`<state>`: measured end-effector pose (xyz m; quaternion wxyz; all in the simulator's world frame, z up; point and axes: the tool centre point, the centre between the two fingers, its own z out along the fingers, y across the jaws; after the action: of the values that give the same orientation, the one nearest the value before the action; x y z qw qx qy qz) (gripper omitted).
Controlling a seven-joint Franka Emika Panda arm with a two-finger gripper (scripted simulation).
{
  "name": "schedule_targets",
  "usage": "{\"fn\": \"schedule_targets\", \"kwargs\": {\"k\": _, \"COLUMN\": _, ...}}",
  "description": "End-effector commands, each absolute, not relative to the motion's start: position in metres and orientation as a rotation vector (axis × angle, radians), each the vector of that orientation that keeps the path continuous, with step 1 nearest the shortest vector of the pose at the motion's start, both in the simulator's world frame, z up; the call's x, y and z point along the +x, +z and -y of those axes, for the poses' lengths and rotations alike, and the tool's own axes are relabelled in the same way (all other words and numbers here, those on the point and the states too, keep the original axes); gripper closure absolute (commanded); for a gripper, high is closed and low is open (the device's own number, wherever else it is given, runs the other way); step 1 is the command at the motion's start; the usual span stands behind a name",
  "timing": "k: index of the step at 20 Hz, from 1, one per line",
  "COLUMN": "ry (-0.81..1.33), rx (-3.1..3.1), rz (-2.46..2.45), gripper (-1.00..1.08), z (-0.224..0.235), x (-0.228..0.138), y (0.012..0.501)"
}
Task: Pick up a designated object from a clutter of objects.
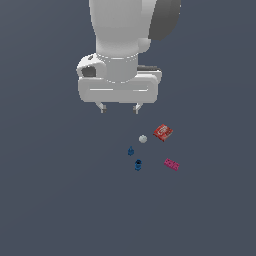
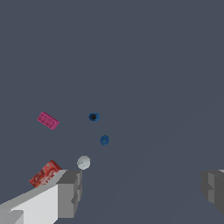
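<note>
Above the clutter, the hand [image 1: 119, 108] hangs empty with its fingers spread wide, well clear of the bench [image 1: 50, 200] and off to the exterior view's left of the target. Main risk: dropping onto the wrong item, since the red packet [image 1: 163, 132] and the whitish ball [image 1: 143, 139] sit closer to the hand than the magenta brick [image 1: 171, 164]. Brick lies flat at the clutter's outer edge, apart from the two blue pieces [image 1: 138, 164]. It's small, low, studded and rotated, so a misaligned closure could skid it away or pinch a corner
</note>
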<state>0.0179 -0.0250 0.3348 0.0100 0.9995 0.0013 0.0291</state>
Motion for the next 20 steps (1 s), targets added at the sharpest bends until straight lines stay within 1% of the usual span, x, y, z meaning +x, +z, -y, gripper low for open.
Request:
{"fn": "schedule_targets", "kwargs": {"k": 1, "ry": 0.091, "rx": 3.120, "rz": -0.004, "gripper": -0.92, "z": 0.025, "x": 0.018, "y": 0.335}}
{"fn": "schedule_targets", "kwargs": {"k": 10, "ry": 0.109, "rx": 3.125, "rz": 0.001, "gripper": -0.92, "z": 0.021, "x": 0.015, "y": 0.345}}
{"fn": "schedule_targets", "kwargs": {"k": 20, "ry": 0.107, "rx": 3.123, "rz": -0.019, "gripper": -0.92, "z": 0.019, "x": 0.017, "y": 0.341}}
